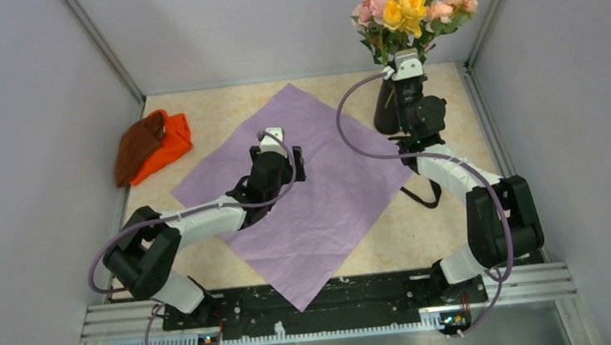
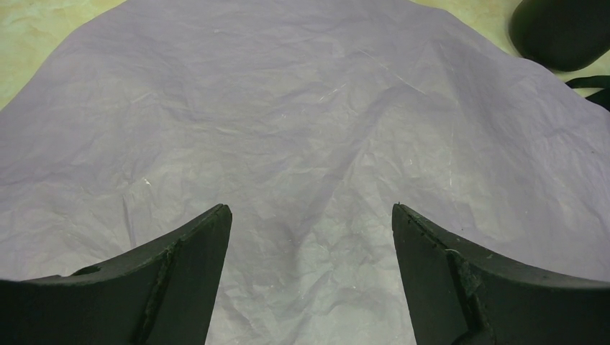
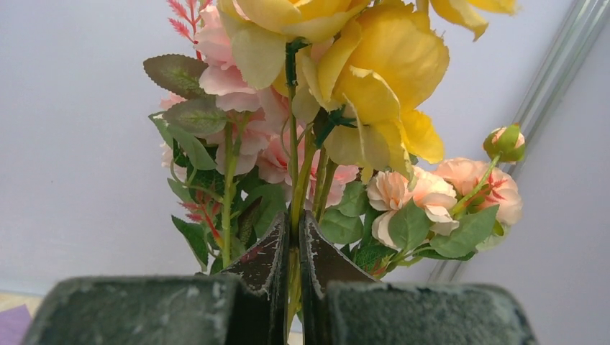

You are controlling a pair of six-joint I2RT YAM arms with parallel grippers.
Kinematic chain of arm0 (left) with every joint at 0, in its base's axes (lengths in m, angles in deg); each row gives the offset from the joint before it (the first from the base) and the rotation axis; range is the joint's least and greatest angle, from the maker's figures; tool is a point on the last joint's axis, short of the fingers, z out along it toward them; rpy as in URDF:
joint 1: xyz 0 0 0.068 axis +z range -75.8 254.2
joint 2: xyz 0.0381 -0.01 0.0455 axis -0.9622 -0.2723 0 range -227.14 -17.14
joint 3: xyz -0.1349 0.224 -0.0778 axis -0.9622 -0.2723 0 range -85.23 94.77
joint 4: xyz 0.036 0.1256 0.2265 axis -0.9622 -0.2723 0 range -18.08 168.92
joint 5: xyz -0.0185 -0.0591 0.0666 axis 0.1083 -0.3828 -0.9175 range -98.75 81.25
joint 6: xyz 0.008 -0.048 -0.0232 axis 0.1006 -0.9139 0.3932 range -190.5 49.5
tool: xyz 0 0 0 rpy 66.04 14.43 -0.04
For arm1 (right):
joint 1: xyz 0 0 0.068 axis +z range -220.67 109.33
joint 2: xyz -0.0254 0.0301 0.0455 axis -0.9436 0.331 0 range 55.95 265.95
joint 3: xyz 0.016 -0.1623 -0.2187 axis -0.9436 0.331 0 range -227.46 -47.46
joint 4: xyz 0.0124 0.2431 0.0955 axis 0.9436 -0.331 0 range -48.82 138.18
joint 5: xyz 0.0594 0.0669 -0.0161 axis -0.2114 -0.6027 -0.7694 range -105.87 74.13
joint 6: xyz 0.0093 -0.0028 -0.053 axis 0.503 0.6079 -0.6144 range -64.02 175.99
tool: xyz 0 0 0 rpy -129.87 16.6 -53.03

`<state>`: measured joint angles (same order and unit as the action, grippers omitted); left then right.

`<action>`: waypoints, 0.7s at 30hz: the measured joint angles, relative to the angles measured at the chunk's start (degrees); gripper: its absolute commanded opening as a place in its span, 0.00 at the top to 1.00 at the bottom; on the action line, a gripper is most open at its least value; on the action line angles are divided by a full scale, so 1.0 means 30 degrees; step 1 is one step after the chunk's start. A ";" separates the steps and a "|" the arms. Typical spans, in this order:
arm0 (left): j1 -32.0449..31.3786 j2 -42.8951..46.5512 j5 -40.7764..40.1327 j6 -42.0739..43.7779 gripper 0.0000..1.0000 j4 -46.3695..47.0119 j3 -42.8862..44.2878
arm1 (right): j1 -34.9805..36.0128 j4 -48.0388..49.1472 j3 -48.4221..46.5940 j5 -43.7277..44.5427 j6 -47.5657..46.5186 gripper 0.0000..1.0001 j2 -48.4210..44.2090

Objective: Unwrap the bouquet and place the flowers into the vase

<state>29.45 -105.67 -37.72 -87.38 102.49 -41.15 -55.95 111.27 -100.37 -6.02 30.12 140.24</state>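
Flowers (image 3: 381, 93) upright, pinched between right fingers (image 3: 262, 269)

Right arm (image 1: 452, 168) covering right part of vase (image 1: 382, 109). Flowers (image 1: 408, 5) above vase running off top edge. Stems above vase disappearing behind right gripper (image 3: 293, 223).

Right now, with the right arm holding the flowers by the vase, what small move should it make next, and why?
Probably ease the right gripper straight down a little, jaws shut. It is clamped on the stems of the flowers, which stand upright above the vase, but the arm hides the vase's mouth, so I can't confirm the stems are seated.
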 measured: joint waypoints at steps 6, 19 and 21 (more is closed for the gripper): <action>0.0000 -0.0277 0.0022 0.0000 0.12 0.0000 0.0044 | -0.0007 -0.0444 -0.0291 -0.0036 -0.0073 1.00 -0.0219; 0.0000 -0.0459 0.0029 0.0000 0.12 0.0015 0.0044 | -0.0576 -0.1384 -0.3381 -0.0517 -0.1224 1.00 -0.0976; 0.0000 -0.0532 0.0029 0.0000 0.12 0.0015 0.0044 | -0.0685 -0.1443 -0.3402 -0.0597 -0.1239 1.00 -0.0969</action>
<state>29.45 -107.27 -37.63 -87.38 102.54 -41.02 -58.01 106.94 -110.57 -7.82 26.40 137.33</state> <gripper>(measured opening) 0.881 0.022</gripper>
